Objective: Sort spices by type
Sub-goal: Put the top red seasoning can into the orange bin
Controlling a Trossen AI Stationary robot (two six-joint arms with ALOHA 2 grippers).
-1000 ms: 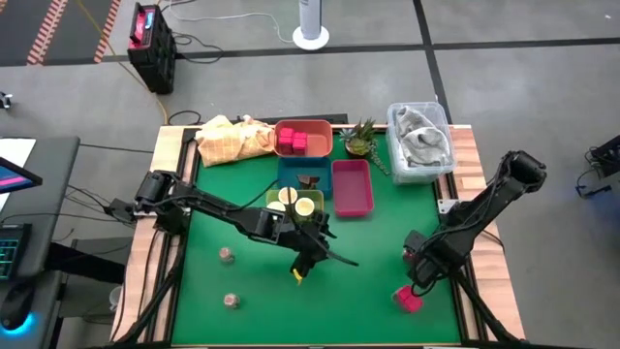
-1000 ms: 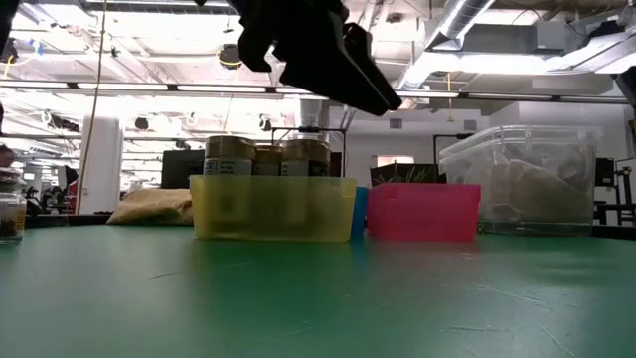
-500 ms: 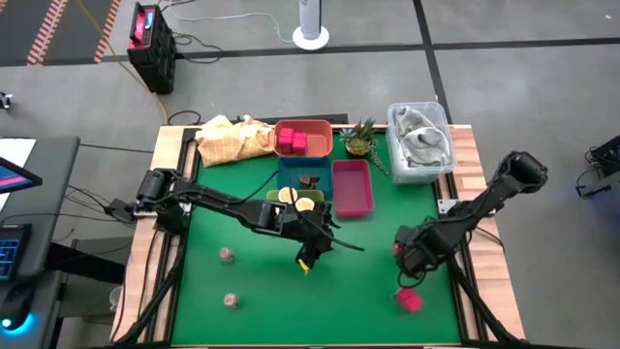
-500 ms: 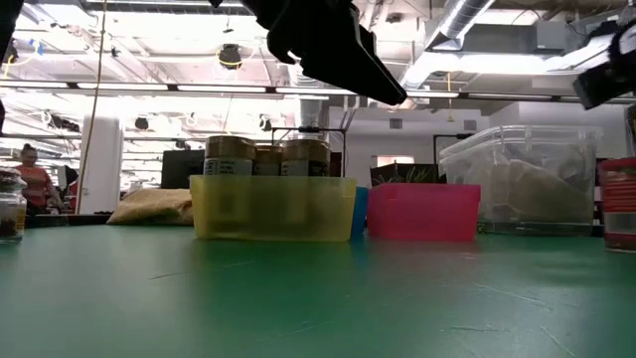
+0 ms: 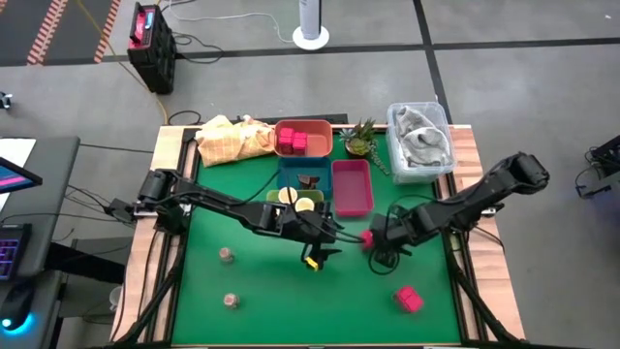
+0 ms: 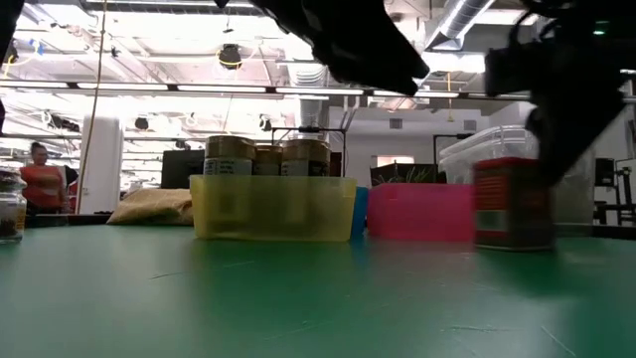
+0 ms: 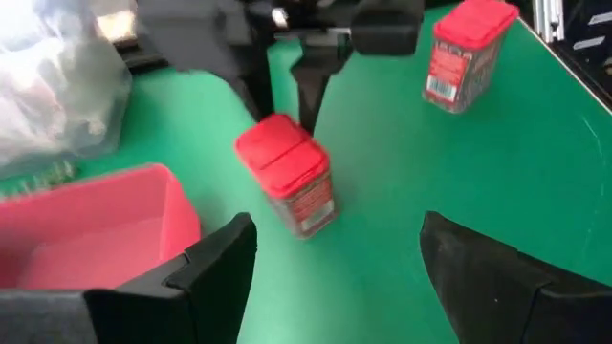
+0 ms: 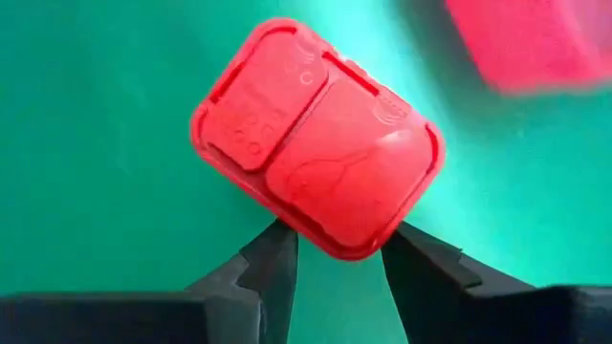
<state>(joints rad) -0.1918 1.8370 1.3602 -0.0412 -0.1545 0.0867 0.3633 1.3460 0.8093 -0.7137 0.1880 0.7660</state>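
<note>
My right gripper [image 5: 376, 238] is shut on a pink packet [image 5: 367, 237] with a red lid, just in front of the pink tray [image 5: 352, 186]. The packet also shows in the low view [image 6: 512, 204] and the left wrist view [image 7: 287, 182]. A second pink packet [image 5: 408, 299] stands on the mat at the near right. My left gripper [image 5: 315, 256] hangs open near the table's middle, empty, left of the held packet. Two small brownish jars [image 5: 226, 255] [image 5: 232, 301] stand at the near left. Cream-topped jars [image 5: 295, 202] sit in the yellow tray. My right gripper pinches the pink packet between its two fingers [image 8: 275, 260], which meet it at one corner under the lid's edge [image 8: 352, 244]; the lid hides the exact place. The fingers come from above, slanting down from the table's right. The packet is lid up, slightly tilted, just above the mat.
A blue tray [image 5: 302, 177] with a dark brown piece and a coral tray [image 5: 303, 139] with pink packets stand behind the yellow one. At the far edge are a yellow cloth [image 5: 232, 139], a potted plant [image 5: 361, 139] and a clear bin [image 5: 419, 141]. Free mat lies along the near edge.
My right gripper has gone from the near right toward the table's left and slightly toward the far edge, carrying one pink packet to the pink tray's front. The other packet has stayed put. My left gripper has shifted a little toward the right.
</note>
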